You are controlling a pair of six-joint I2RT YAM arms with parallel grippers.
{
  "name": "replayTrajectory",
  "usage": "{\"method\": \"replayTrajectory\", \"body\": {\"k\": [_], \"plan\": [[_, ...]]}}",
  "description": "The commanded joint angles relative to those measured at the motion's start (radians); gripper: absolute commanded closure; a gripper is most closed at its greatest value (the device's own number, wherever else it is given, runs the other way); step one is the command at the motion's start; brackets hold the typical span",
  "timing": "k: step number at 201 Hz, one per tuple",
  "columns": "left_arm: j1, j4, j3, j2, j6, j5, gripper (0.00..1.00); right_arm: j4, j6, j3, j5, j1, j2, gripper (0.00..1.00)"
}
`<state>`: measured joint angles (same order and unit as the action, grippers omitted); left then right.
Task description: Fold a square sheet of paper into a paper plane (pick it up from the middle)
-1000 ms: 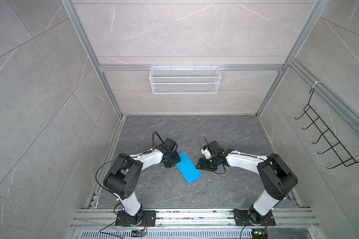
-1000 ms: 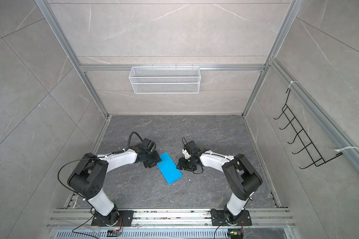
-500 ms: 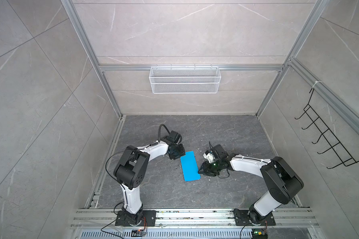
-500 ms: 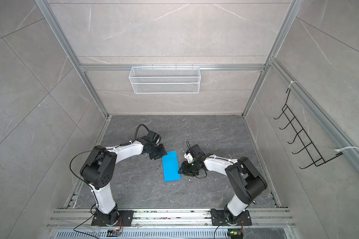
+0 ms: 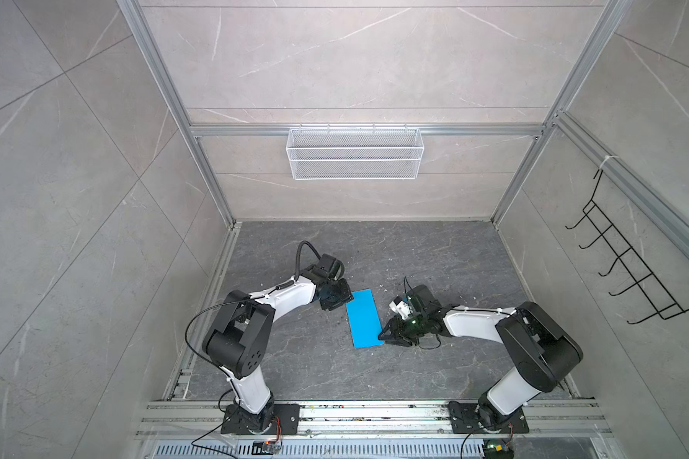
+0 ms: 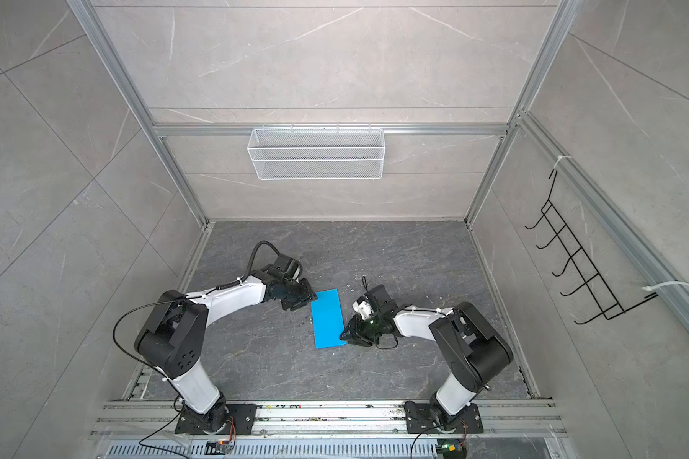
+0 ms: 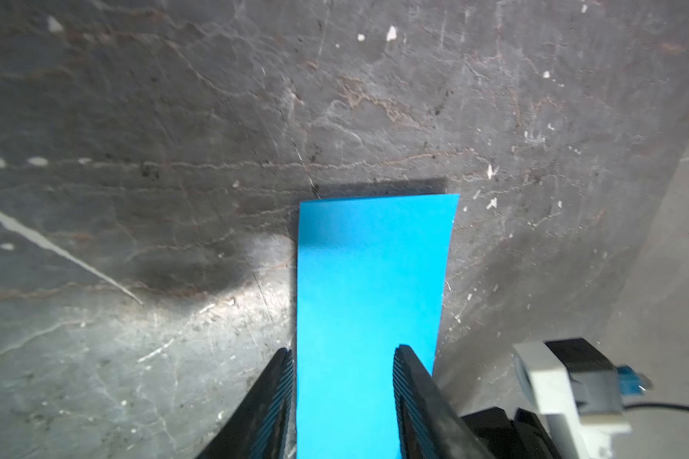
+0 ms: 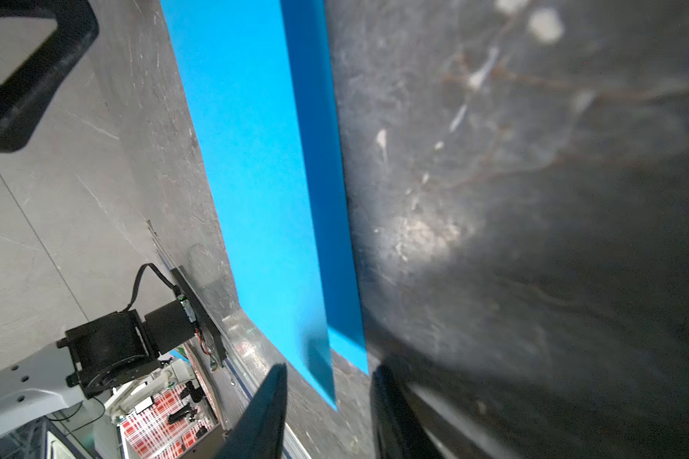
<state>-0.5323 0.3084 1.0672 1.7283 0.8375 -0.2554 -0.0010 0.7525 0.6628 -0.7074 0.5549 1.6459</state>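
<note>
Right gripper (image 5: 383, 338) sits low at the near right corner of the paper (image 5: 363, 318). Its jaws are part open with the corner tip between them, and nothing is clamped yet. Left gripper (image 5: 339, 299) is at the far left corner, jaws also apart and set over that end with no hold visible. The paper lies flat on the table (image 5: 434, 254) between the 2 grippers, folded into a narrow strip of 2 layers. The right wrist view shows the layers slightly offset. The step looks like pinching that corner for the next fold. It would likely go best if the right jaws take only the upper layer, close gently and lift slowly. Meanwhile the left should pin its end so the crease cannot slip.
</note>
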Motion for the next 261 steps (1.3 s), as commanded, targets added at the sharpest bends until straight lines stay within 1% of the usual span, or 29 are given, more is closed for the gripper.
{"method": "replayTrajectory", "body": {"k": [1, 54, 73, 90, 103, 130, 151, 193, 206, 230, 261], "plan": [[-0.002, -0.045, -0.014, -0.03, 0.033, -0.036, 0.55, 0.076, 0.043, -0.018, -0.037, -0.002, 0.015, 0.65], [-0.006, -0.048, -0.018, -0.029, 0.036, -0.038, 0.55, 0.142, 0.084, -0.022, -0.05, -0.002, 0.029, 0.73], [-0.006, -0.048, -0.018, -0.032, 0.036, -0.038, 0.55, 0.147, 0.093, -0.019, -0.05, -0.003, 0.038, 0.79], [-0.006, -0.055, -0.02, -0.033, 0.03, -0.047, 0.55, 0.137, 0.099, -0.016, -0.037, -0.003, 0.04, 0.88], [-0.006, -0.063, -0.025, -0.033, 0.027, -0.058, 0.56, 0.113, 0.095, -0.011, -0.022, -0.003, 0.04, 0.92], [-0.008, -0.1, -0.044, -0.033, 0.018, -0.1, 0.6, 0.059, 0.08, -0.002, 0.013, -0.002, 0.034, 0.98], [-0.014, -0.135, -0.055, -0.025, 0.014, -0.139, 0.63, -0.014, 0.054, 0.022, 0.033, -0.003, 0.034, 1.0], [-0.03, -0.158, -0.05, 0.008, -0.004, -0.171, 0.7, -0.136, 0.01, 0.066, 0.058, -0.003, 0.032, 1.0], [-0.034, -0.156, -0.046, 0.029, -0.017, -0.174, 0.74, -0.145, 0.01, 0.07, 0.06, -0.004, 0.029, 1.0], [-0.035, -0.118, -0.042, 0.07, -0.042, -0.138, 0.78, -0.124, 0.028, 0.077, 0.054, -0.003, 0.036, 1.0], [-0.037, -0.109, -0.048, 0.089, -0.052, -0.123, 0.79, -0.121, 0.029, 0.09, 0.052, -0.003, 0.035, 1.0]]}}
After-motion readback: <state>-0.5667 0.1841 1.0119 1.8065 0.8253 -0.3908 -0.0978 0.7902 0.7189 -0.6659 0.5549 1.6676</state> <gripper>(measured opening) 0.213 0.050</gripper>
